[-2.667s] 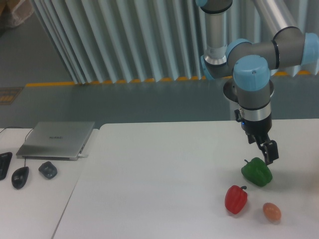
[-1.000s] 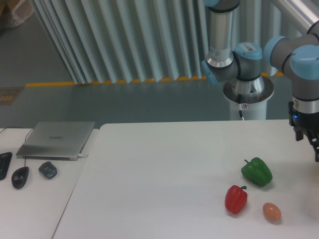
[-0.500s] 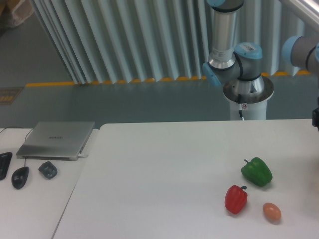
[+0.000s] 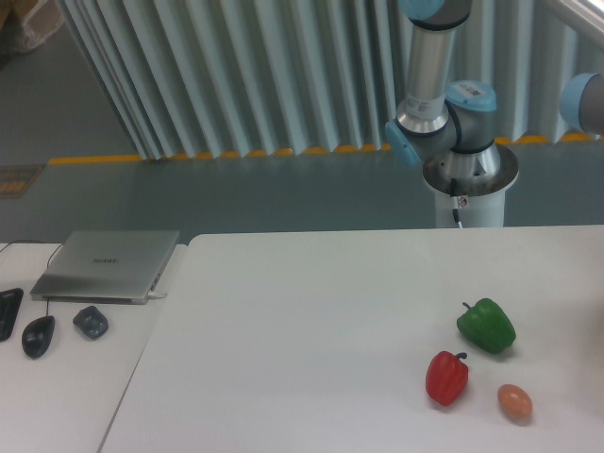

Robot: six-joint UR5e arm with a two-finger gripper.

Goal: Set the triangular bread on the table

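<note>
The triangular bread is out of view. The large white table (image 4: 302,349) fills the lower middle and right of the camera view. My gripper is out of view past the right edge; only the arm's base column (image 4: 429,66) and shoulder joints (image 4: 467,104) show behind the table, plus a bit of an upper joint (image 4: 587,99) at the right edge.
A green bell pepper (image 4: 487,326), a red bell pepper (image 4: 446,377) and a small brownish-orange egg-shaped thing (image 4: 514,402) lie at the table's right front. The adjoining desk on the left holds a closed laptop (image 4: 109,264), a mouse (image 4: 39,335) and a small dark object (image 4: 91,322).
The arm has swung to the right from above the green pepper and the gripper has left the frame. The peppers and the egg-shaped thing have not moved.
</note>
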